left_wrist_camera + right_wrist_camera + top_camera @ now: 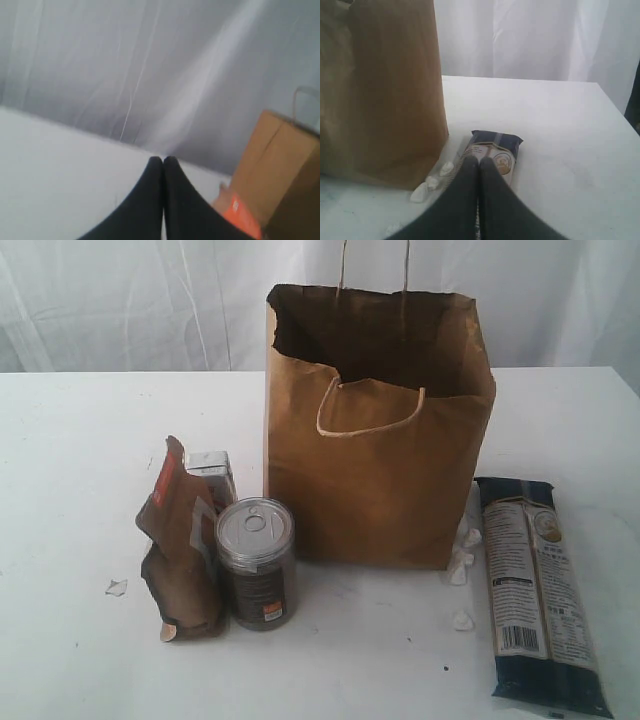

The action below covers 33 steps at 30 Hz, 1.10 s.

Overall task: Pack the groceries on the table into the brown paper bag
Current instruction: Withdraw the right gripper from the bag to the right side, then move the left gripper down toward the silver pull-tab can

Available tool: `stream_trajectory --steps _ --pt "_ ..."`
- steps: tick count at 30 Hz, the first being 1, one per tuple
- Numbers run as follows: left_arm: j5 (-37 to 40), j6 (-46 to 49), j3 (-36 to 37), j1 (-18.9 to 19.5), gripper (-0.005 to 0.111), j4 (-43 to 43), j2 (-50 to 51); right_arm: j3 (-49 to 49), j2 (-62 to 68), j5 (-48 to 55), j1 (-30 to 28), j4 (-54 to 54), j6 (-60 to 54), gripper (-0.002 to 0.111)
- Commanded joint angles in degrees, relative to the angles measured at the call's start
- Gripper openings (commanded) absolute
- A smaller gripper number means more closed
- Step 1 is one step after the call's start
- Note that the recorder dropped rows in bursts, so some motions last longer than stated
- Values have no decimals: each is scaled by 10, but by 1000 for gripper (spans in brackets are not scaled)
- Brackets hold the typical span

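The brown paper bag (378, 435) stands open in the middle of the white table (70, 450). Left of it stand a brown foil pouch (180, 545), a small white-blue carton (213, 472) behind it, and a small tin can (256, 562). A long dark pasta packet (538, 590) lies flat to the bag's right. No gripper shows in the exterior view. My left gripper (163, 160) is shut and empty; the pouch's orange strip (240, 215) and the bag (282, 170) appear beside it. My right gripper (479, 161) is shut and empty above the pasta packet (496, 147). The jar and yellow bottle are out of view.
Small white crumpled scraps (461, 560) lie between the bag and the pasta packet, also seen as white lumps (432, 182) in the right wrist view. A tiny pale flake (117, 587) lies left of the pouch. A white curtain (120, 300) hangs behind the table.
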Motion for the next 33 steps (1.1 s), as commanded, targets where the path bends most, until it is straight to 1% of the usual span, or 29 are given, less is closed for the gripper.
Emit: stream_trajectory --steps 1,4,5,6,8,11,12,14,15,17,18,19,21,22,24,25,26,27,31,33 --pt "-255 138 -27 2 0 -132 5 2 -1 -8 -3 -1 3 0" --pt "-245 362 -113 1 0 -351 57 2 -1 -8 -3 -1 3 0" --pt "-249 416 -138 0 0 -390 78 2 -1 -8 -3 -1 3 0" --pt "-248 483 -175 -2 0 -401 114 2 -1 -8 -3 -1 3 0" --pt "-217 534 -234 -2 0 -383 176 2 -1 -8 -3 -1 3 0" --pt "31 617 -353 -2 0 -342 289 2 -1 -8 -3 -1 3 0" --pt "171 633 -409 -2 0 -335 345 2 -1 -9 -3 -1 3 0" --pt "360 649 -476 -2 0 -319 419 2 -1 -12 -3 -1 3 0" --pt "473 655 -517 -2 0 -303 471 2 -1 -13 -3 -1 3 0" --pt "577 640 -557 -2 0 -281 534 2 -1 -20 -3 0 3 0" --pt "598 626 -572 -2 0 -275 556 2 -1 -21 -3 0 3 0" --pt "601 606 -582 -2 0 -273 577 2 -1 -22 -3 0 3 0" --pt "602 591 -594 -2 0 -313 602 2 -1 -22 -3 0 3 0" --pt "611 619 -598 -3 0 -364 609 2 -1 -22 -3 0 3 0" --pt "635 714 -600 -16 0 -484 615 2 -1 -22 -3 0 3 0" --pt "643 750 -597 -25 0 -534 618 2 -1 -22 -3 0 3 0" --pt "648 786 -594 -38 0 -564 624 2 -1 -22 -3 0 3 0" --pt "652 807 -591 -54 0 -575 629 2 -1 -22 -3 0 3 0" --pt "649 890 -562 -112 0 -569 662 2 -1 -22 -3 0 3 0" --pt "649 906 -546 -135 0 -569 683 2 -1 -23 -3 2 3 0"
